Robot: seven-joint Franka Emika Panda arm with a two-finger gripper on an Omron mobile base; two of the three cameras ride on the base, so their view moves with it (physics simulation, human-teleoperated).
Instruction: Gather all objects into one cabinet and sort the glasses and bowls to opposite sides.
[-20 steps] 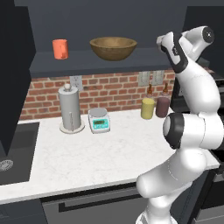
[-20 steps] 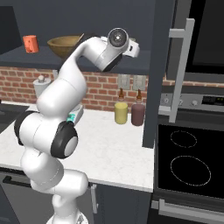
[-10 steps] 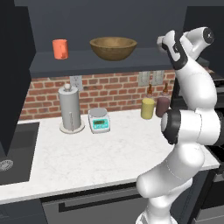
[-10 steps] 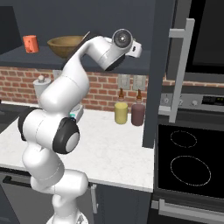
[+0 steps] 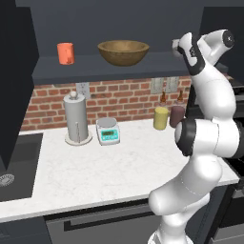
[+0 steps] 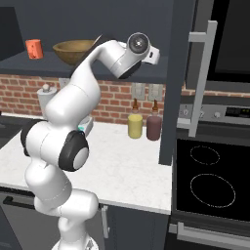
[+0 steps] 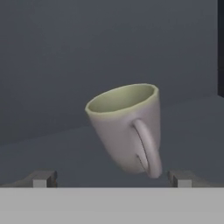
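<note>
Gripper (image 7: 109, 177) w/ fingers spread wide faces the mug (image 7: 127, 127) on the right end of the cabinet shelf (image 5: 90, 64), nothing held: approach level, straddle the body clear of the handle, close only once centred.

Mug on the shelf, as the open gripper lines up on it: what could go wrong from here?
1. The mug sits between the open gripper's fingertips with its handle facing the hand. Closing there may catch the handle and twist the mug.
2. The mug's wall tapers toward its base, so a low grip might slip.
3. On the same shelf stand the bowl and the orange cup; a wide swing leftward could knock the bowl.
</note>
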